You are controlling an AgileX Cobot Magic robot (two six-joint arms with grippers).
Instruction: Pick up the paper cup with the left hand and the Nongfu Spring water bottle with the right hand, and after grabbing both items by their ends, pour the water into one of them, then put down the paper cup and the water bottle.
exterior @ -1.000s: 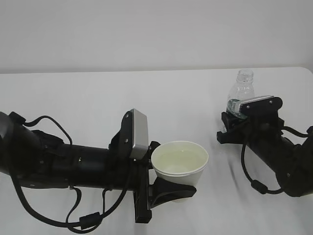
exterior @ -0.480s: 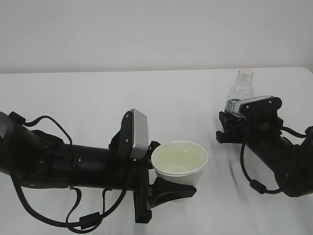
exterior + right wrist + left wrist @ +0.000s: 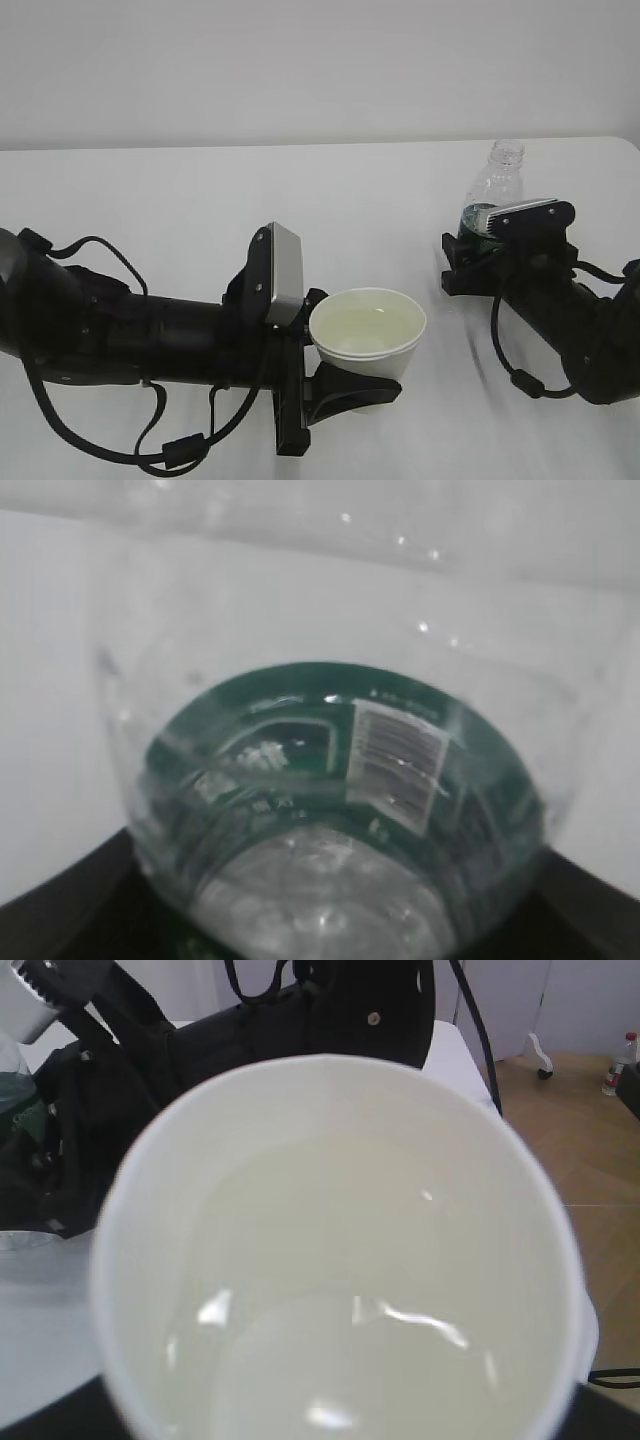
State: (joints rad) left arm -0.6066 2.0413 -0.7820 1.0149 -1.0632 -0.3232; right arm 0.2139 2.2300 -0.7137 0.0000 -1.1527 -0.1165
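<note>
Shifted slightly, tilting since earlier: Nongfu Spring water bottle (image 3: 492, 190) — right hand (image 3: 478, 262) grip unclear. Paper cup (image 3: 367, 335) clamped in left hand (image 3: 340, 385), level — keeps water (image 3: 340, 1350) in.

Even, bright light; both wrist views are blurred close-ups.
</note>
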